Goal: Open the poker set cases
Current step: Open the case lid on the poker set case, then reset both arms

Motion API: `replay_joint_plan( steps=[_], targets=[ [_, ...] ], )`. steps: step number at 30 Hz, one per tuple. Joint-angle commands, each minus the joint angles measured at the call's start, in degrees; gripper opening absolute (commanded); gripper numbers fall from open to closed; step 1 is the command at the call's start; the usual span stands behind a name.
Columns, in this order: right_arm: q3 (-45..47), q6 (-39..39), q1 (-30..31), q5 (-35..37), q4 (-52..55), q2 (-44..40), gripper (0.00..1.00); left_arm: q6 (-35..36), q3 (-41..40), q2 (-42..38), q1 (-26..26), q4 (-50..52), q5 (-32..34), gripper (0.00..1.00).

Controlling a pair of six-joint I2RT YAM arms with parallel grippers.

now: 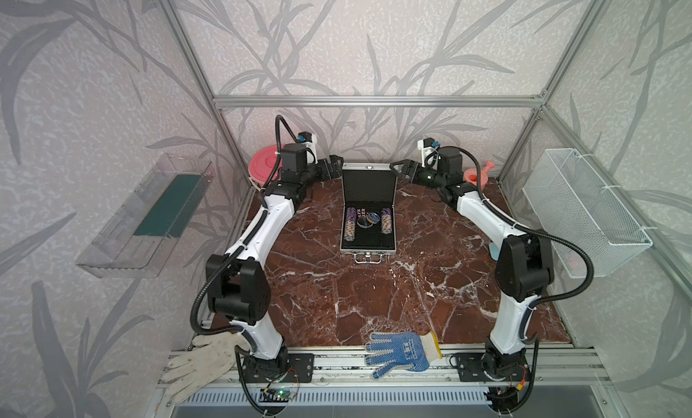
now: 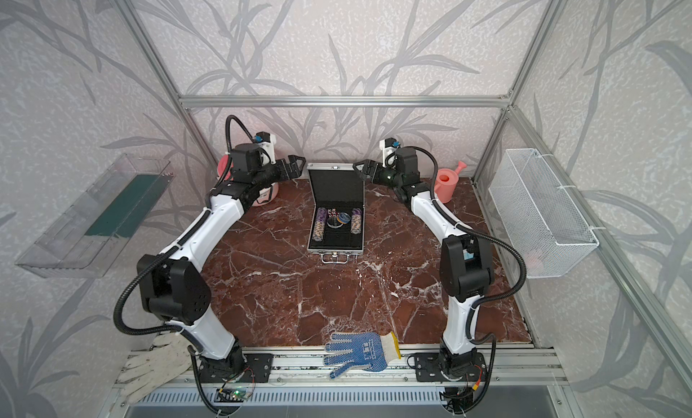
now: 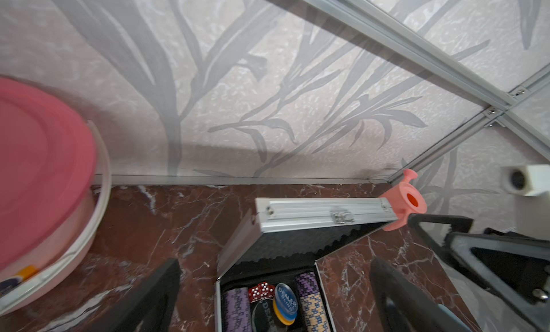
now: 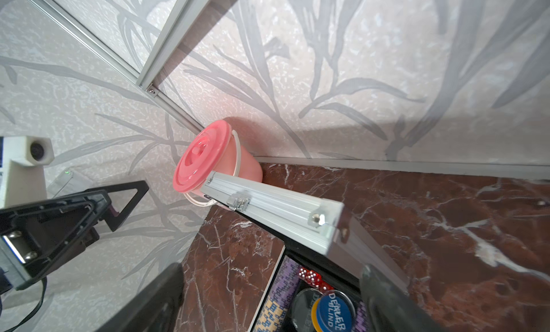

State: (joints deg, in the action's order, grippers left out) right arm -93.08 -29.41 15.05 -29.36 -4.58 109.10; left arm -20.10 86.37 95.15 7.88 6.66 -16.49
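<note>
Marble table (image 1: 374, 303): open poker case (image 1: 369, 195) between left gripper (image 1: 336, 164) and right gripper (image 1: 397, 169), both jaws apart

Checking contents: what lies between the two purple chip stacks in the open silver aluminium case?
Red dice, a blue-and-yellow round dealer button and a dark disc, seen in the left wrist view.

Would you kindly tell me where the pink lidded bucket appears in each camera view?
In a top view: pink bucket in the far corner, partly behind the left arm.
In a top view: same corner, mostly hidden by that arm.
Left wrist: close up, beside the open case.
Right wrist: nearly whole, behind the case lid's corner.
Shared landmark: the case lid's latch.
</note>
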Motion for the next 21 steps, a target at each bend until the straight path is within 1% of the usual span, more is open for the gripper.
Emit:
replay_joint_plan(
  steps=[1,3,5,9,14,16,19,21],
  targets=[
    [2.0,5.8,-0.8,2.3,4.2,-5.5,0.92,0.4,-5.9,-7.1,-2.0,-4.3,4.3,0.99],
    [5.1,8.0,-0.8,4.4,4.6,-8.9,0.92,-0.1,-11.4,-10.7,-3.1,-6.6,7.3,0.99],
    [10.1,10.7,-0.9,7.6,4.1,-13.8,0.93,0.4,-17.8,-14.5,-3.6,-8.8,12.7,0.99],
    [23.2,16.9,-1.1,16.0,0.7,-23.5,0.93,1.6,-30.5,-20.1,-4.1,-14.9,24.8,0.99],
    [40.3,20.8,-2.6,26.8,-4.6,-32.9,0.94,3.8,-41.9,-22.0,-4.1,-20.8,34.5,0.98],
    [48.7,22.3,-3.1,32.6,-8.8,-37.0,0.94,4.9,-46.3,-22.6,-4.0,-23.0,38.3,0.98],
    [59.6,23.8,-3.8,39.9,-16.3,-41.8,0.94,6.9,-52.1,-23.4,-4.1,-27.1,42.4,0.98],
    [65.2,25.5,-3.9,43.1,-20.5,-43.4,0.94,7.9,-55.1,-23.4,-4.1,-29.9,43.2,0.98]
  ],
)
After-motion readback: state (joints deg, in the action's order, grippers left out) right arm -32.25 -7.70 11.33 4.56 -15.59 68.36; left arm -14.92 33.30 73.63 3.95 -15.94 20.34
